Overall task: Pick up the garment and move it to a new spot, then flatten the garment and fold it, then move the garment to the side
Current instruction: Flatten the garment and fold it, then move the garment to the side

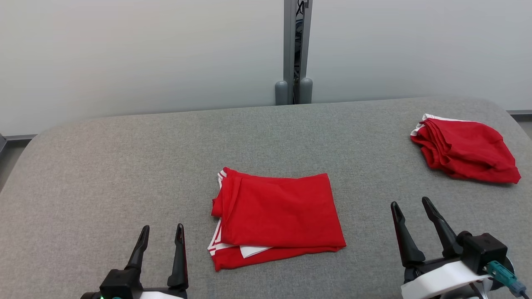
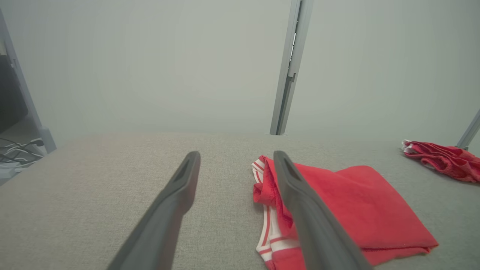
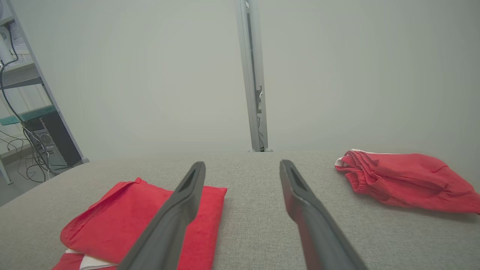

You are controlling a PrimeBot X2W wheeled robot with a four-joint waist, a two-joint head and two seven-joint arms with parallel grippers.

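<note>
Near the middle of the grey fabric-covered bench [image 1: 104,166] lies the folded red garment with white trim [image 1: 278,216]. The left tool [image 1: 162,227] at 7 o'clock and the right tool [image 1: 410,201] at 4 o'clock stand open and empty, clear of cloth. Judged step: the move aside. Pinch all layers at both side edges, lift level, and avoid the crumpled red cloth heap [image 1: 465,149] at 2 o'clock.

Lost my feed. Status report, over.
Left gripper and right gripper open, empty. Folded garment centre table, untouched. Second garment far right, out of the way.
</note>
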